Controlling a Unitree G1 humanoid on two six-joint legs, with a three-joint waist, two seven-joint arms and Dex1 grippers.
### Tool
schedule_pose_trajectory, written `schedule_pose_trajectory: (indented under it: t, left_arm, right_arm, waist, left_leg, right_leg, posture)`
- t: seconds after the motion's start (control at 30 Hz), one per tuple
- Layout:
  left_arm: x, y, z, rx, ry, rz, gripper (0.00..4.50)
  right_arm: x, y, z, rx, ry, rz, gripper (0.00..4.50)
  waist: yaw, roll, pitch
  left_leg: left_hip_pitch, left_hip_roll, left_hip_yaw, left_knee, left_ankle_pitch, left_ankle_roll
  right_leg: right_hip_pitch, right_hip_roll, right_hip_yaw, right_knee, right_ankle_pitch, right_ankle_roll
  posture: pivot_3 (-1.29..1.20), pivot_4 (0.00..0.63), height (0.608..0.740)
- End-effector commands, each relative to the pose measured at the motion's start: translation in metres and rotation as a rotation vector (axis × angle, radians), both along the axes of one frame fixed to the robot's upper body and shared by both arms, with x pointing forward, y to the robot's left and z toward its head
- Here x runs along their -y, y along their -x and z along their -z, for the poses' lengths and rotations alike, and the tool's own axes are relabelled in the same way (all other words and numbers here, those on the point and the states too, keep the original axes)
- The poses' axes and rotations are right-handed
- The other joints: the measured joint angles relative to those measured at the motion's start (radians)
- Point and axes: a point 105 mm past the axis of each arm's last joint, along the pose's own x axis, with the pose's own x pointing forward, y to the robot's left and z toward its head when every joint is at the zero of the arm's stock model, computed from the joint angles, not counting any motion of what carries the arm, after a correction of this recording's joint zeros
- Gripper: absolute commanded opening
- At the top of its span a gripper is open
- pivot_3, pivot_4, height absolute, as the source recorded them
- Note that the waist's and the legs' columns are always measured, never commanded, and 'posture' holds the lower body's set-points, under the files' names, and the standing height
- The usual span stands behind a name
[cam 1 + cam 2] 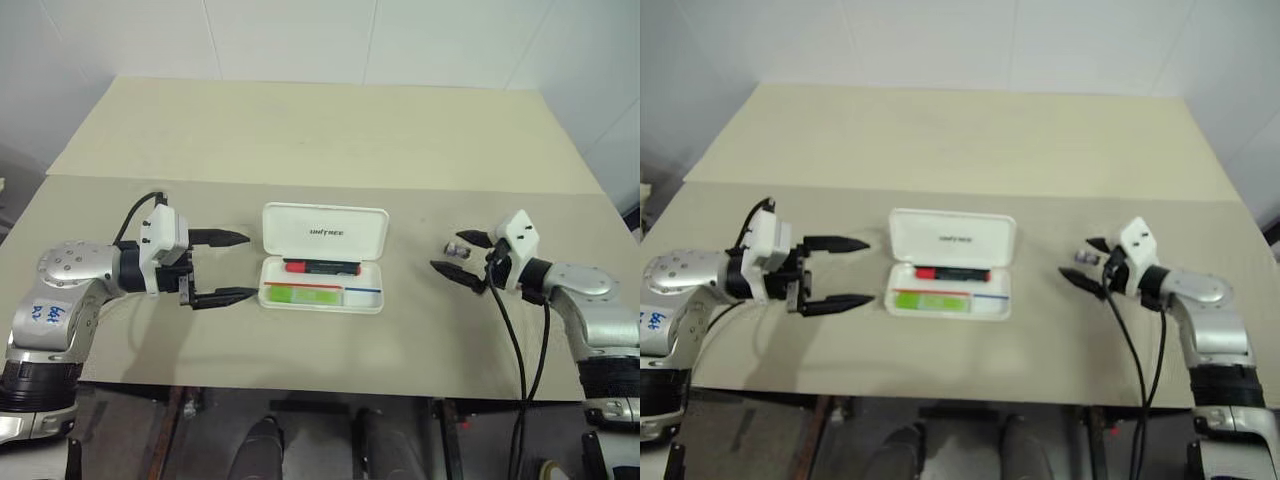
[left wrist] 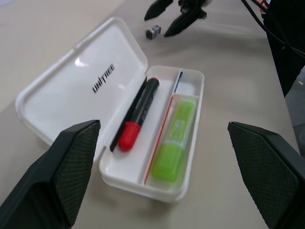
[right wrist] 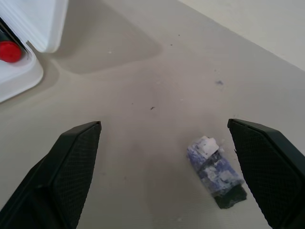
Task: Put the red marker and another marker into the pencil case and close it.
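The white pencil case (image 1: 368, 298) lies open at the table's middle, its lid (image 1: 300, 225) with the "UNITREE" print tilted back. The red marker (image 1: 322, 267) rests in the tray's far compartment. The lime-green highlighter (image 1: 305, 294) fills the near one, as the left wrist view shows (image 2: 174, 138). My left gripper (image 1: 250, 266) hovers open just left of the case, pointing at it, with nothing held. My right gripper (image 1: 447, 250) stands open well to the right of the case, its fingers either side of a small blue-and-white object (image 3: 215, 172) without touching it.
The beige table (image 1: 320, 130) stretches far behind the case, with a seam running across it. Black cables hang from my right arm over the front edge (image 1: 520, 340). White walls stand beyond the table.
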Motion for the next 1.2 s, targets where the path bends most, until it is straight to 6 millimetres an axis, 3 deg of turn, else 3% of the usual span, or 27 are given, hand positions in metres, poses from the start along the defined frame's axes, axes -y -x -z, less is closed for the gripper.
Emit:
schedule_pose_trajectory:
  t: [0.03,0.43,0.53,0.87,1.03,1.2]
  left_arm:
    - [0.000,-0.002,-0.006,0.028,-0.002,0.011,4.50]
    - [-0.001,-0.002,-0.008,0.035,-0.008,0.007,4.50]
    - [-0.001,-0.002,-0.008,0.041,-0.006,0.008,4.50]
    - [0.001,-0.002,-0.006,0.044,0.001,0.014,4.50]
    - [0.001,-0.003,-0.006,0.043,-0.004,0.019,4.50]
    - [-0.002,-0.003,-0.005,0.041,-0.011,0.015,4.50]
  right_arm:
    - [0.005,-0.004,-0.004,0.010,0.016,-0.046,4.49]
    - [0.043,-0.014,0.017,-0.117,0.119,-0.026,4.49]
    - [0.044,-0.019,0.012,-0.100,0.100,-0.016,3.90]
    - [0.011,-0.017,0.004,-0.062,0.015,-0.127,0.34]
    - [-0.017,-0.006,-0.015,0.000,0.041,-0.231,0.34]
    - [-0.077,0.032,-0.040,0.046,0.015,-0.482,0.34]
  waist:
    - [-0.003,0.000,0.000]
    - [-0.004,0.000,0.000]
    - [-0.003,0.000,0.000]
    - [-0.009,0.000,0.000]
    - [-0.011,0.001,0.001]
    - [-0.013,0.001,0.001]
  left_leg:
    - [0.000,0.000,0.000,0.000,0.000,0.000]
    - [0.000,0.000,0.000,0.000,0.000,0.000]
    - [0.001,0.000,0.000,0.001,0.000,0.000]
    - [0.001,0.000,0.000,0.001,0.000,0.000]
    - [0.001,0.000,0.000,0.001,0.000,0.000]
    - [0.001,0.000,0.000,0.001,0.000,0.000]
  right_leg:
    - [0.000,0.000,0.000,0.000,0.000,0.000]
    - [0.000,0.000,0.000,0.000,0.000,0.000]
    - [0.001,0.000,0.000,0.001,0.000,0.001]
    - [0.002,0.000,0.000,0.001,0.001,0.001]
    - [0.002,0.000,0.000,0.001,0.001,0.001]
    - [0.001,0.001,0.000,0.003,0.000,0.001]
  posture:
    - [0.00,0.150,0.740]
    - [0.00,0.150,0.740]
    - [0.00,0.150,0.740]
    - [0.00,0.150,0.740]
    - [0.00,0.150,0.740]
    - [0.00,0.150,0.740]
